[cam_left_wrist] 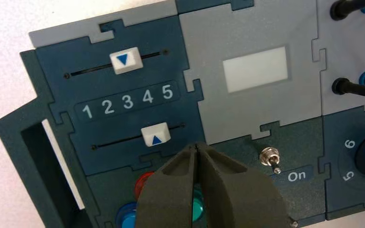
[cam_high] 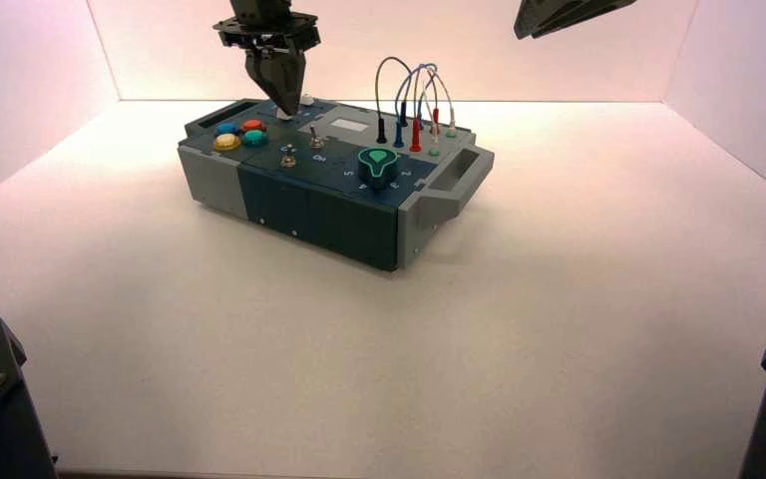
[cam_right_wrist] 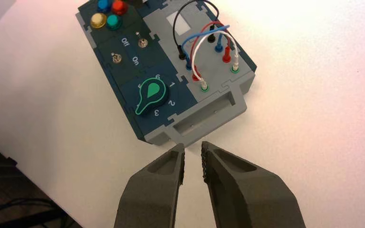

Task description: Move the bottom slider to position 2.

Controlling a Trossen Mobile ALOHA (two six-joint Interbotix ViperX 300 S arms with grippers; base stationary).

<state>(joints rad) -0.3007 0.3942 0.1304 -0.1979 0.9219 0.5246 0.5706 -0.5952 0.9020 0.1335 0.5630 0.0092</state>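
The bottom slider [cam_left_wrist: 156, 134], at 4 on its track, lies just beside the closed, empty fingers of the left gripper [cam_left_wrist: 197, 146], on their side toward the 1 end, and that arm is much the nearer. Its knob is slightly longer along the track, its blue arrow points across it to the number row [cam_left_wrist: 127, 101], and from the fingers a push along the slot toward 2 looks well lined up. The right gripper [cam_right_wrist: 193, 145] waits beyond the box's dial-end handle [cam_right_wrist: 209, 118], fingers slightly parted and empty.
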